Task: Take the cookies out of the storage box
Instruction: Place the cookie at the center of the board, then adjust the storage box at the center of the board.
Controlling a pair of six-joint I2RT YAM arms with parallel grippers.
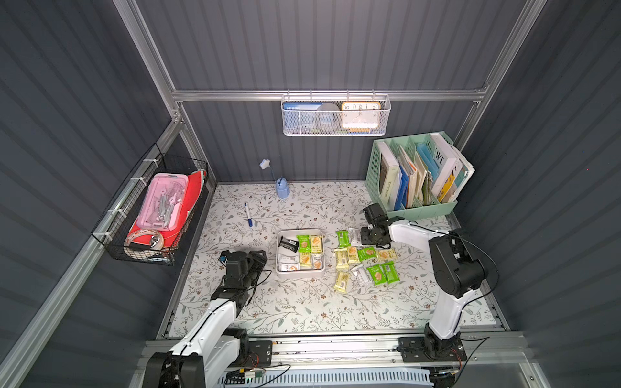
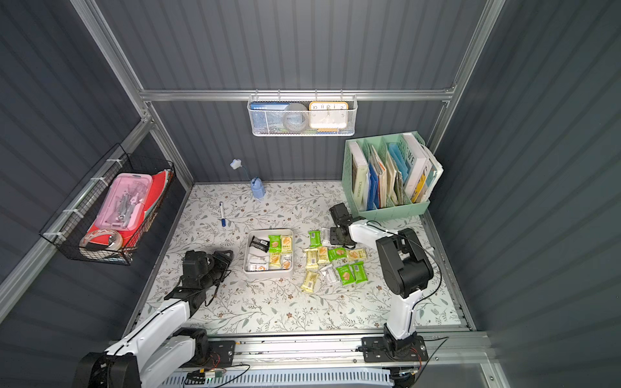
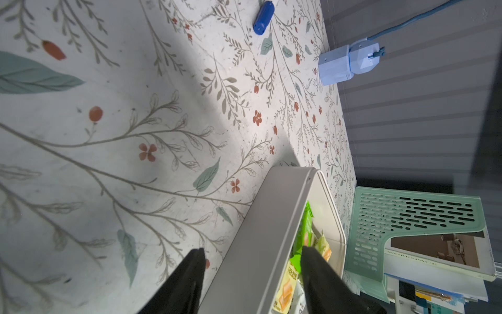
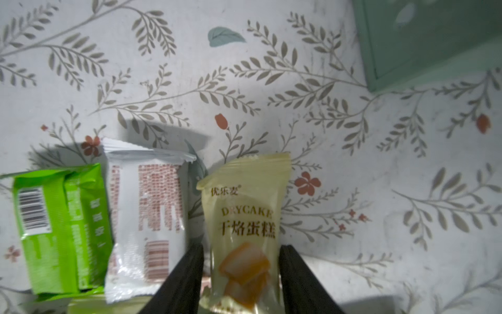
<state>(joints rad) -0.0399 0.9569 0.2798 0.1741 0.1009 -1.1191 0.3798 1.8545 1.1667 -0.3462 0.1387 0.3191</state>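
Note:
The white storage box (image 1: 300, 231) (image 2: 268, 231) sits mid-table with several cookies (image 1: 304, 243) (image 2: 275, 243) inside. More cookies (image 1: 364, 260) (image 2: 336, 262) lie scattered on the mat to its right. My left gripper (image 1: 260, 257) (image 3: 252, 251) stands open to the left of the box, with both fingers outside it. My right gripper (image 1: 365, 238) (image 4: 241, 248) is open over the far end of the scattered group. A pale yellow packet (image 4: 244, 206) lies between its fingers with small gaps on both sides. Beside that packet are a white one (image 4: 146, 217) and a green one (image 4: 59, 231).
A mint-green file holder (image 1: 413, 174) full of books stands at the back right, close behind the right wrist. A blue-capped pen (image 1: 248, 215) and a pale blue holder (image 1: 282, 188) are at the back left. A black wire basket (image 1: 151, 208) hangs on the left wall.

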